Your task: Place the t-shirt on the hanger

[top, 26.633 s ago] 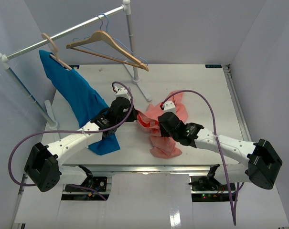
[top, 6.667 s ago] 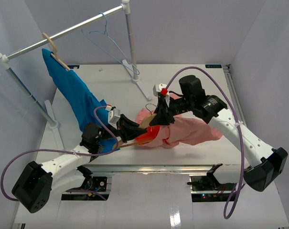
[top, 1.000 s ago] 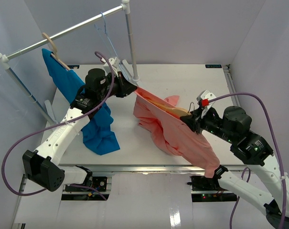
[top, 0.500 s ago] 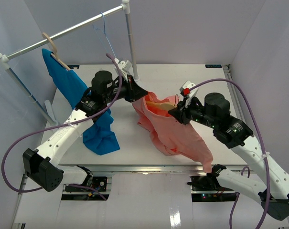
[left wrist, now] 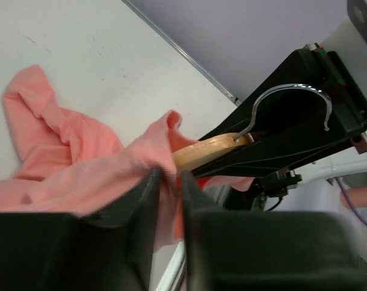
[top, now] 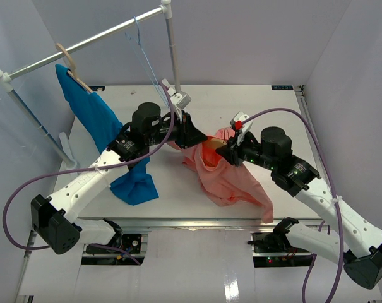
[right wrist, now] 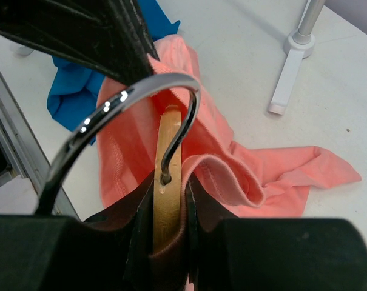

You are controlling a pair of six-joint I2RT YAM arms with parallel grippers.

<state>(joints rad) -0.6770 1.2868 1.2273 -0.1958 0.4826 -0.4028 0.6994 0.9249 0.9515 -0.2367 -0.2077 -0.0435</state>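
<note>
The salmon-pink t-shirt (top: 227,180) droops from between my two grippers onto the table. The wooden hanger (right wrist: 168,173) sits inside its collar, with the metal hook (right wrist: 141,100) sticking out. My right gripper (right wrist: 169,203) is shut on the hanger's neck just below the hook, and a fold of collar is pinched against one finger. My left gripper (left wrist: 168,185) holds its fingers close together on the t-shirt's (left wrist: 68,157) collar edge, right beside the hanger (left wrist: 204,151). In the top view, the left gripper (top: 194,130) and right gripper (top: 231,151) face each other over the table's middle.
A bright blue shirt (top: 108,136) hangs from a tan hanger on the rail (top: 89,41) at the left and trails onto the table. A pale-blue wire hanger (top: 143,53) hangs on the rail near the rack post (top: 173,57). The post's foot (right wrist: 286,91) stands behind the t-shirt.
Both grippers have come closer together over the table's middle. The t-shirt, stretched between them before, now hangs slack and bunched.
</note>
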